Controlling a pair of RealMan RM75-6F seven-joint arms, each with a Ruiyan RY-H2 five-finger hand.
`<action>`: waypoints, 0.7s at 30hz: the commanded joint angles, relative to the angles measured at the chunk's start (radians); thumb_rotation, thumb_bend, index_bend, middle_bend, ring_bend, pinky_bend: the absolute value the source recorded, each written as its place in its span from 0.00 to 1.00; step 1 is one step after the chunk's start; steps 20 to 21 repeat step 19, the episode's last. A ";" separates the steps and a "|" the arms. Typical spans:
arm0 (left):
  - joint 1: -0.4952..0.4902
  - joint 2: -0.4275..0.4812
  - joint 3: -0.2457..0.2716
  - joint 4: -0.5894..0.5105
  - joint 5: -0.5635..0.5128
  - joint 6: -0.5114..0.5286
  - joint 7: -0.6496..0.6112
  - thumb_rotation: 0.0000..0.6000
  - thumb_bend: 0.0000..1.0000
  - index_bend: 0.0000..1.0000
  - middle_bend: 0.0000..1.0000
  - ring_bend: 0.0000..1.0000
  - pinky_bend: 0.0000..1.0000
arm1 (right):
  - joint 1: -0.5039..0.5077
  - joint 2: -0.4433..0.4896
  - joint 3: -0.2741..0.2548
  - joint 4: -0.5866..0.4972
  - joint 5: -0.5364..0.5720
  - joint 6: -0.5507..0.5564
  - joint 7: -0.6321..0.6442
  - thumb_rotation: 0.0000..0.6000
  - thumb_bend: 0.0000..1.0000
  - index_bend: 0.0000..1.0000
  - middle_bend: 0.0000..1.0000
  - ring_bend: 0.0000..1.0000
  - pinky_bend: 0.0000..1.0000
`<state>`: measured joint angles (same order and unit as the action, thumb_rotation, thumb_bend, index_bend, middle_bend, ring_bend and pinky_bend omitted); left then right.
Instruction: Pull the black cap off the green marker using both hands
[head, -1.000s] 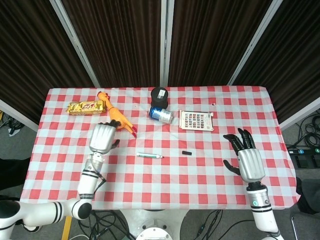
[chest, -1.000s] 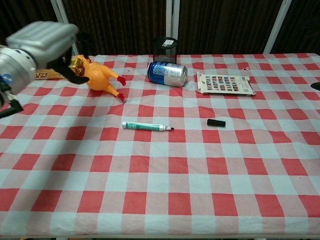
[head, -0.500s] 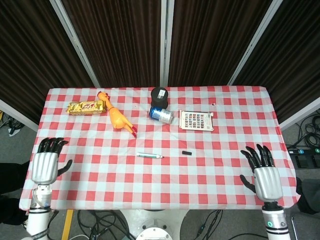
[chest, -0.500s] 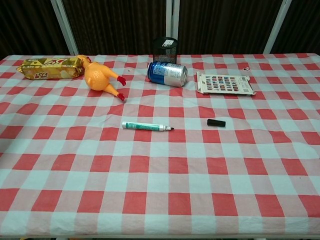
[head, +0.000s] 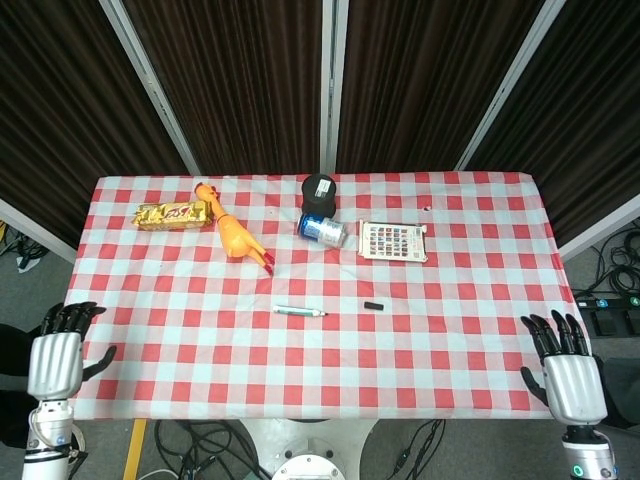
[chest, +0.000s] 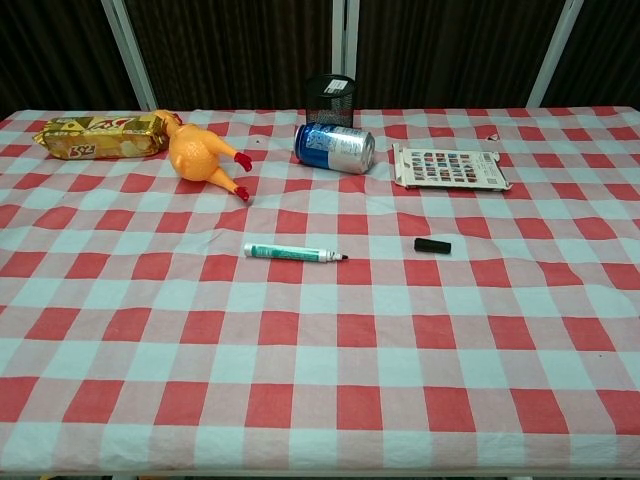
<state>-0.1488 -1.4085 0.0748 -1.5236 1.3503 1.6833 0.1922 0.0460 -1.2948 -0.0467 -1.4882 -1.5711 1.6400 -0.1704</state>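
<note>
The green marker (head: 299, 312) (chest: 295, 253) lies uncapped on the checkered cloth near the table's middle, tip pointing right. Its black cap (head: 374, 305) (chest: 432, 245) lies apart from it, a short way to the right. My left hand (head: 56, 355) hangs off the table's near left corner, fingers spread and holding nothing. Off the near right corner, my right hand (head: 569, 372) is likewise spread and empty. Neither hand shows in the chest view.
At the back stand a black mesh cup (head: 320, 190), a tipped blue can (head: 323, 229), a rubber chicken (head: 236, 236), a snack pack (head: 172, 213) and a colour card (head: 393, 241). The table (head: 420, 380) drops off at all edges.
Both hands have drawn back toward me and outward, from over the cloth to beyond the table's near corners. The marker and cap have not moved.
</note>
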 joint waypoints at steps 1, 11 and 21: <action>0.012 0.027 0.002 -0.006 0.003 -0.030 0.019 1.00 0.21 0.28 0.22 0.18 0.16 | -0.007 0.009 0.011 0.016 0.004 0.000 0.024 1.00 0.19 0.12 0.15 0.00 0.00; 0.019 0.046 -0.019 -0.002 0.047 -0.069 0.032 1.00 0.21 0.28 0.22 0.18 0.16 | -0.009 -0.007 0.019 0.042 -0.009 -0.028 0.058 1.00 0.22 0.11 0.15 0.00 0.00; 0.032 0.059 -0.045 -0.010 0.057 -0.082 0.030 1.00 0.21 0.28 0.22 0.18 0.16 | -0.019 0.008 0.031 0.006 -0.020 -0.017 0.022 1.00 0.22 0.11 0.15 0.00 0.00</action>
